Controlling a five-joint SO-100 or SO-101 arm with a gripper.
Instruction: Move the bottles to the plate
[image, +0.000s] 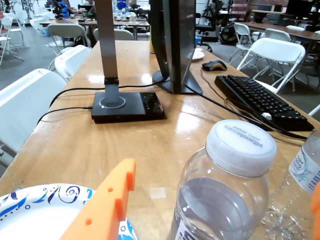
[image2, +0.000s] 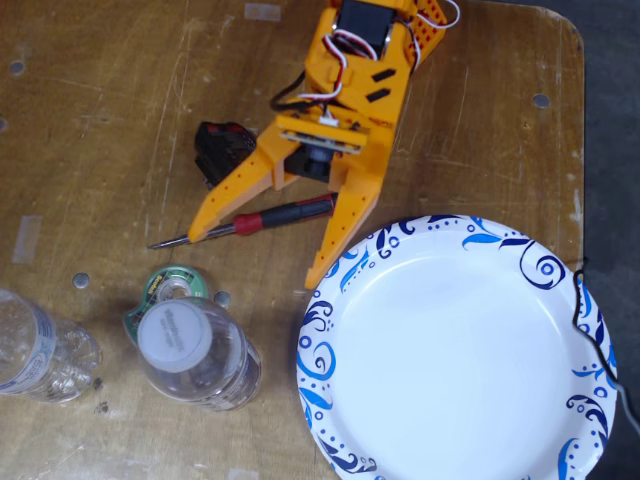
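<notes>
A clear bottle with a white cap stands upright on the wooden table, left of the plate. It fills the near right of the wrist view. A second clear bottle with a pale label is at the left edge, its cap out of view; in the wrist view it is at the right edge. The white plate with a blue swirl rim is empty and also shows in the wrist view. My orange gripper is open and empty, its tips short of the capped bottle. Both fingers show in the wrist view.
A green tape dispenser sits against the capped bottle. A red-handled screwdriver lies under the gripper, beside a black part. Farther off are a lamp base, a monitor stand, a keyboard and cables.
</notes>
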